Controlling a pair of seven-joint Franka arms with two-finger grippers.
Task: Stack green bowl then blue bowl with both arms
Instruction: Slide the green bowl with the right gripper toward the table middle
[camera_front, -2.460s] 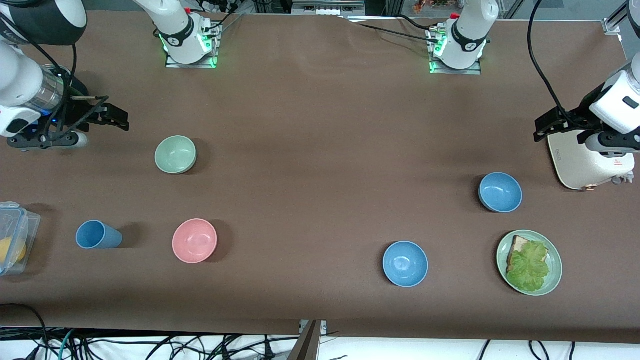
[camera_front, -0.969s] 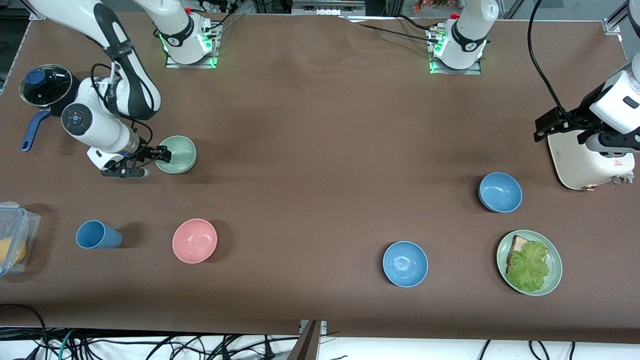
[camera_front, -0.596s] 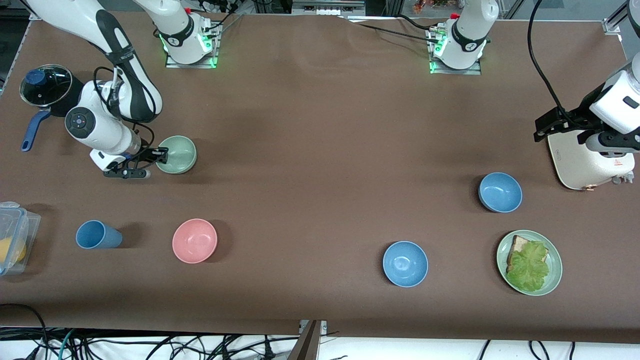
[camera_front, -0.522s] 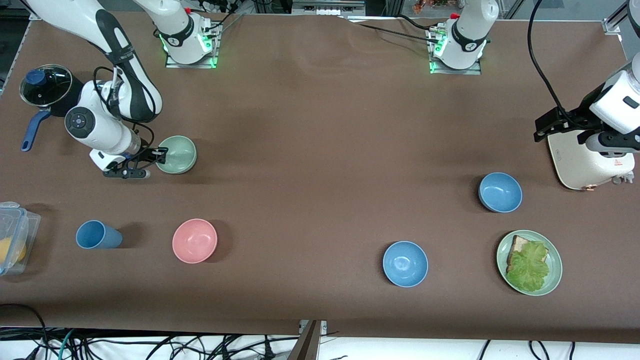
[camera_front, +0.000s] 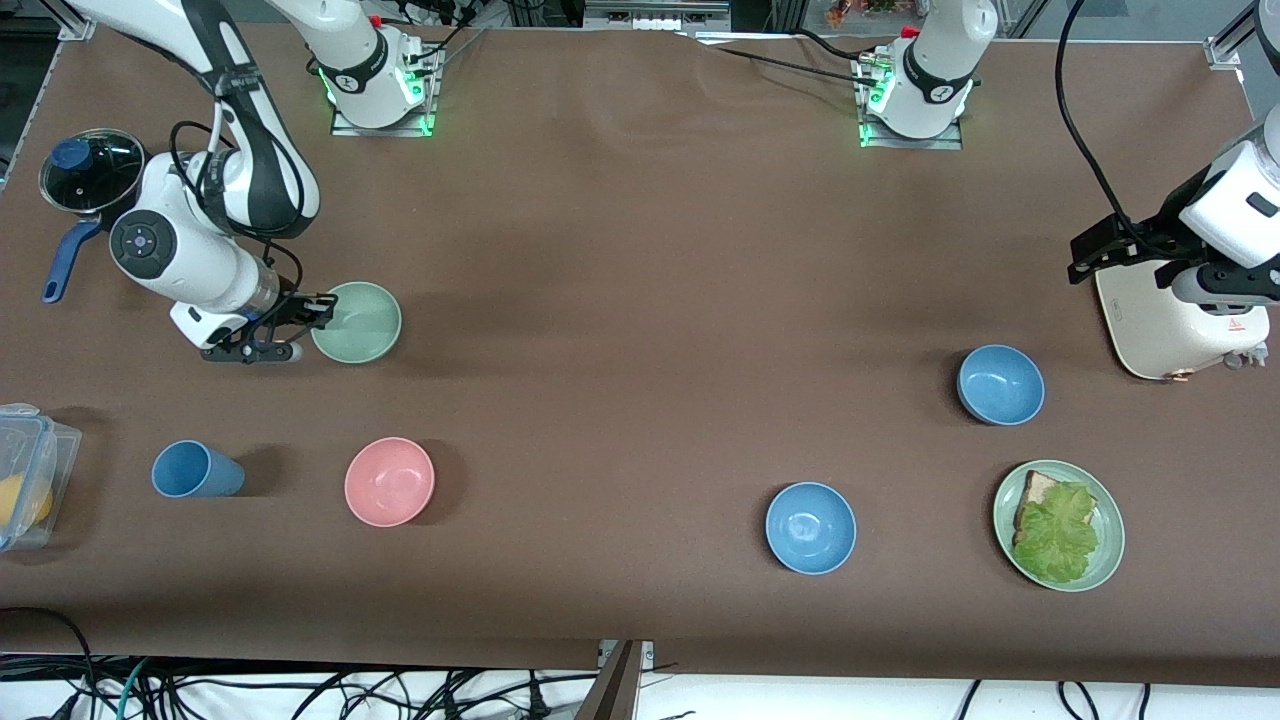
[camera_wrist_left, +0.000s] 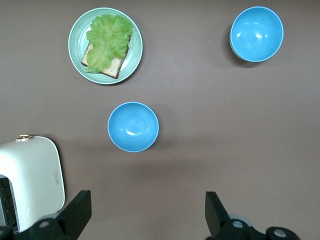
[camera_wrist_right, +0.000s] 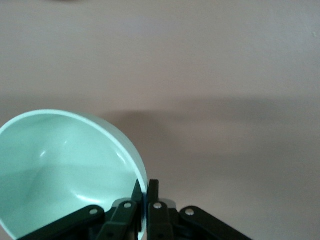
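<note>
The pale green bowl (camera_front: 362, 322) is at the right arm's end of the table. My right gripper (camera_front: 323, 311) is shut on its rim, one finger inside and one outside. The right wrist view shows the green bowl (camera_wrist_right: 65, 170) tilted, with the right gripper (camera_wrist_right: 145, 192) pinching the thin rim. Two blue bowls stand toward the left arm's end, one (camera_front: 1000, 384) close to the toaster and one (camera_front: 810, 527) nearer the front camera. My left gripper (camera_front: 1090, 252) hangs open and waits over bare table beside the toaster, holding nothing. In its wrist view the left gripper (camera_wrist_left: 148, 212) looks down on both blue bowls (camera_wrist_left: 133, 126) (camera_wrist_left: 256, 33).
A pink bowl (camera_front: 389, 481) and a blue cup (camera_front: 195, 470) stand nearer the front camera than the green bowl. A lidded pot (camera_front: 90, 175) and a clear container (camera_front: 25, 475) sit at the right arm's end. The white toaster (camera_front: 1180, 320) and a green plate (camera_front: 1110, 560) with bread and lettuce are at the left arm's end.
The right arm came down to the green bowl and its fingers shut on the rim. The bowl has since shifted slightly and looks raised. The left arm has not moved.
</note>
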